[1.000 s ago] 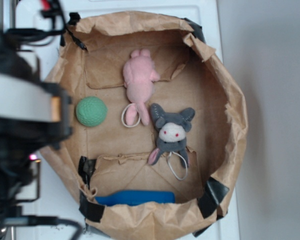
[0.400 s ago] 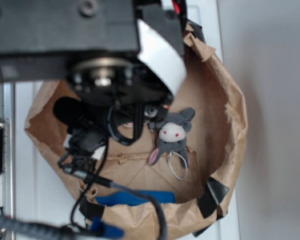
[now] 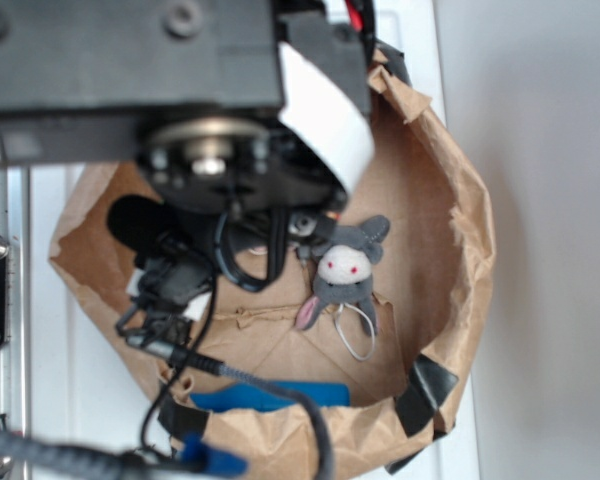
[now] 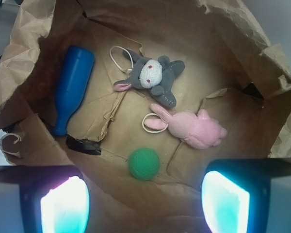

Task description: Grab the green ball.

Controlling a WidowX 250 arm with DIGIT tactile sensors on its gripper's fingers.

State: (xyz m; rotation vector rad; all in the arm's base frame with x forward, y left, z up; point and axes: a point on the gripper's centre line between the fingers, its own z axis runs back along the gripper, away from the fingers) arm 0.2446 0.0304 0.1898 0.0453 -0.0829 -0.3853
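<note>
Swung in over the paper bag (image 3: 460, 200) since a second ago, hiding its left half. Gripper (image 4: 144, 201) above green ball (image 4: 144, 164), jaws apart; ball beside pink plush (image 4: 196, 128). Descent next.

No writing, label, brand mark or number can be read anywhere in either view; the brown paper bag (image 4: 34, 29) is plain; the blue bottle (image 4: 73, 82) shows no print on the side that faces up; the black arm housing (image 3: 130, 60) filling the exterior view is blurred, and nothing on it resolves into letters; the grey bunny plush (image 4: 153, 77), the pink plush toy (image 4: 196, 128) and the green ball (image 4: 144, 163) carry no tag that can be made out.
</note>
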